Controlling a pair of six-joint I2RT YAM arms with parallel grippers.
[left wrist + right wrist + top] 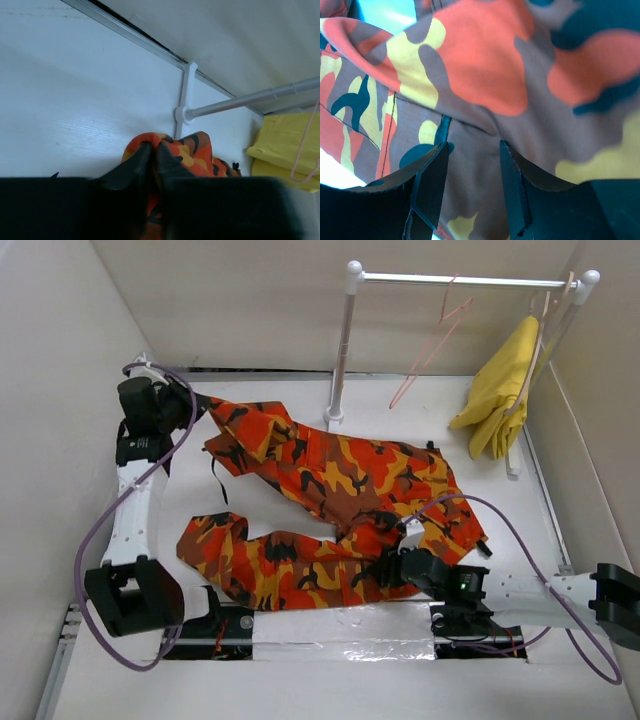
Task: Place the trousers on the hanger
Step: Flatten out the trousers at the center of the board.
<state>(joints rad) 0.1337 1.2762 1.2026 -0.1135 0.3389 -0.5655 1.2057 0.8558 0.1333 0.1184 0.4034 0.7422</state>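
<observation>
Tabletop [500, 465]: carrying the whole scene, with the 2 arms bolted along its near edge.
Trousers [350, 480]: lying spread over the middle of the tabletop. 1 leg is stretching toward the far-left corner, the other is running along the near edge toward the left, and the waist is pointing toward the right edge.
Rail [460, 280]: standing along the far edge, toward the far-right corner.
Yellow garment [500, 390]: hanging from the rail at the far-right corner on its own pale hanger, well apart from the trousers.
Hanger [437, 338]: dangling bare from the rail just left of the yellow garment, not touching the trousers.
Left gripper [152, 150]: closing tight on the tip of the far leg near the far-left corner, pinching a small fold of cloth.
Right gripper [472, 175]: hovering low over the trousers near the near edge, jaws standing partly apart with camouflage cloth showing in the gap, not visibly pinching anything.
Handling: the cloth is looking soft, limp and light, so it is likely sagging and bunching wherever it is not being supported. It is not fragile, and slipping out of a thin pinch is the main risk.
Where to hold: gathering a thick fold or a seam near the waist is looking safest, with the other grip staying at the leg end.
</observation>
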